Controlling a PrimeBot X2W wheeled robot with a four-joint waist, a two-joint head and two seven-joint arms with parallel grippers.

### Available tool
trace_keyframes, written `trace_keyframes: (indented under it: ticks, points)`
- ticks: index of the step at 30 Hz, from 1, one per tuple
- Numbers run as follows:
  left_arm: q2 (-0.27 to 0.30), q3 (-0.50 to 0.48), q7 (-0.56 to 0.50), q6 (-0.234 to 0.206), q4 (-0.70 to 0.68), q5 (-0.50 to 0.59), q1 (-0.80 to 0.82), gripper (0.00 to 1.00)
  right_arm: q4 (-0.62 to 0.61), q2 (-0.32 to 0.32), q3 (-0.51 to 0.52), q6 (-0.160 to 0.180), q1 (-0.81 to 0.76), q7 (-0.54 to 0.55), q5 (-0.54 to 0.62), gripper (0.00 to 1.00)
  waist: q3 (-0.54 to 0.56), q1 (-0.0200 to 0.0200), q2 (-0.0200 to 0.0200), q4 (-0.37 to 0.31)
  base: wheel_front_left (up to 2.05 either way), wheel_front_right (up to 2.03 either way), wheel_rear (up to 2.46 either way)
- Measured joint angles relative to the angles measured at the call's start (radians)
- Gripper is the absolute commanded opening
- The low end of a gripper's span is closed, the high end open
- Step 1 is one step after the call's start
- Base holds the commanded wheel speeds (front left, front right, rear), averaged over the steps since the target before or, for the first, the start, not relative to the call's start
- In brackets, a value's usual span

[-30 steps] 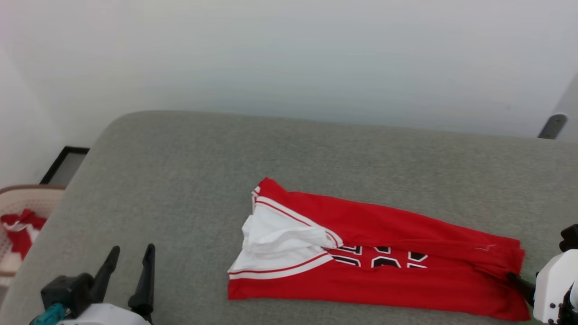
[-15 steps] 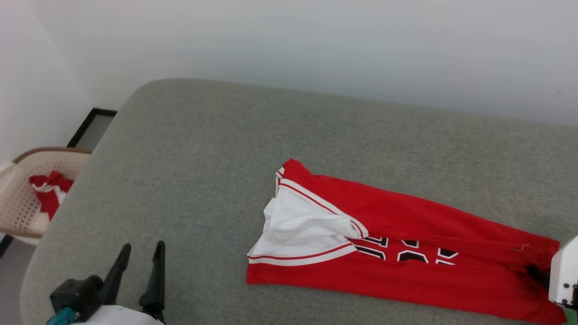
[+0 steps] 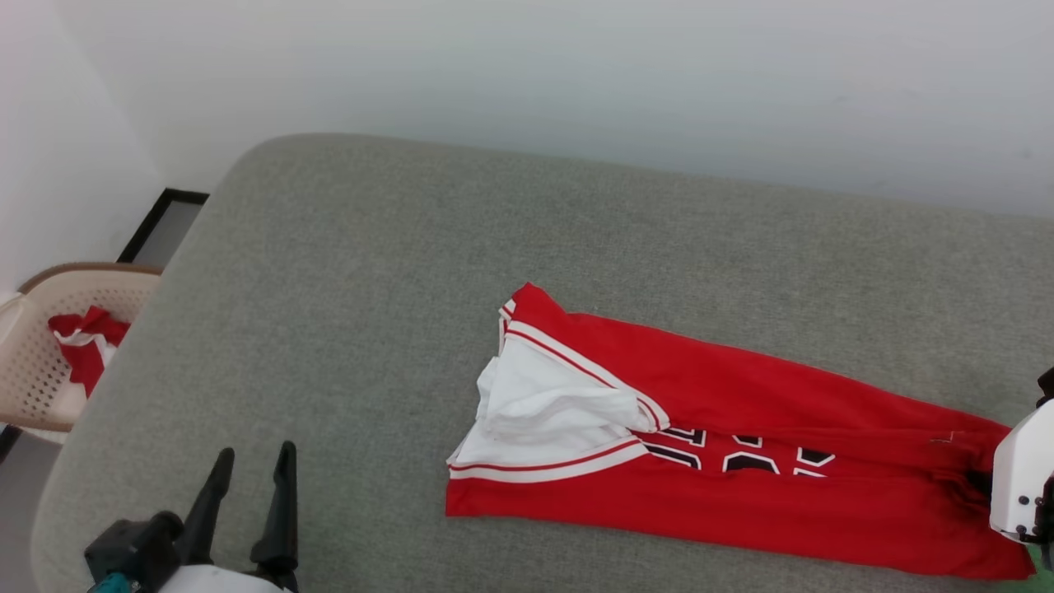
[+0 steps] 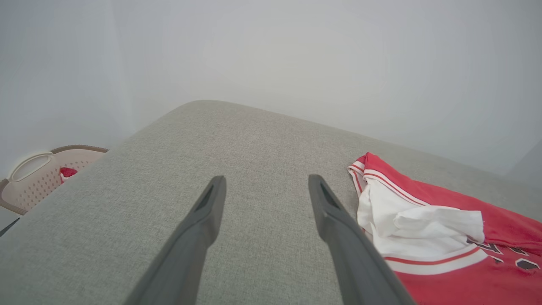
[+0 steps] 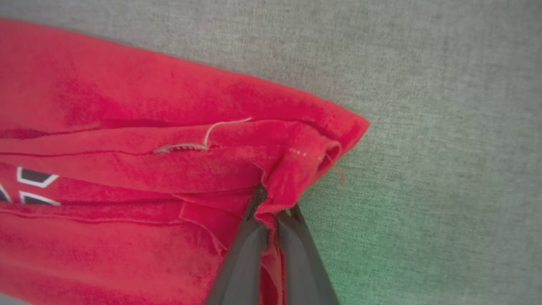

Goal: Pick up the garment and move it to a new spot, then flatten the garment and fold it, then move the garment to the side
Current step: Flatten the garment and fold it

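Note:
The garment [image 3: 741,428] is a red shirt folded lengthwise into a long band on the grey cushion [image 3: 370,288], its white sleeve end with striped trim at the left. My right gripper [image 5: 273,203] is shut on the garment [image 5: 169,169] at the hem fold of its right end; red cloth is pinched between the two dark fingers. In the head view that gripper [image 3: 984,486] sits at the garment's right edge, mostly behind its white wrist housing. My left gripper [image 3: 251,461] stands open over bare cushion, left of the garment. From the left wrist, the open gripper [image 4: 264,186] has the garment [image 4: 423,228] to its right.
A beige perforated basket [image 3: 33,362] with a small red-and-white cloth bundle [image 3: 82,346] stands on the floor off the cushion's left edge, with a dark-framed panel [image 3: 160,226] behind it. A pale wall runs behind the cushion.
My right gripper has shut on the garment's right end. The camera has shifted, moving the whole scene right and up in the picture. The left gripper stays open.

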State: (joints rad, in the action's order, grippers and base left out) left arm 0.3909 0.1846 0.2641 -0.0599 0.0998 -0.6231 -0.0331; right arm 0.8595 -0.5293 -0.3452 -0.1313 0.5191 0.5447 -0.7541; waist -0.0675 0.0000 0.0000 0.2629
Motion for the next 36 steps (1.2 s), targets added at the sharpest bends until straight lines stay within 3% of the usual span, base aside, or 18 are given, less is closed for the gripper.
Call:
trace_keyframes:
  ticks: [10,18,25,32,36]
  points:
    - [-0.037,-0.039,0.0,0.038,0.023,0.035,-0.029,1.0,-0.019,-0.081,-0.046,0.0,-0.006,-0.025,-0.029,0.0,0.043,0.0,0.0,-0.035,0.0,0.0,0.0]
    - [-0.048,-0.052,0.0,0.056,0.037,0.044,-0.034,1.0,0.052,-0.155,-0.051,0.0,0.022,-0.066,-0.003,0.0,0.069,0.0,0.0,-0.063,0.0,0.0,0.0]
    - [-0.057,-0.059,0.0,0.065,0.044,0.044,-0.049,1.0,0.059,-0.157,-0.093,0.0,0.045,-0.076,0.015,0.0,0.092,0.0,0.0,-0.079,0.0,0.0,0.0]
    - [-0.071,-0.072,0.0,0.066,0.04,0.042,-0.06,1.0,-0.083,-0.154,-0.163,0.0,0.043,-0.054,-0.057,0.0,0.111,-0.0001,0.0,-0.097,0.0,0.0,0.0]
    - [-0.074,-0.074,0.0,0.067,0.039,0.042,-0.066,1.0,-0.167,-0.115,-0.17,0.0,0.043,-0.042,-0.124,0.0,0.121,0.0,0.0,-0.101,0.0,0.0,0.0]
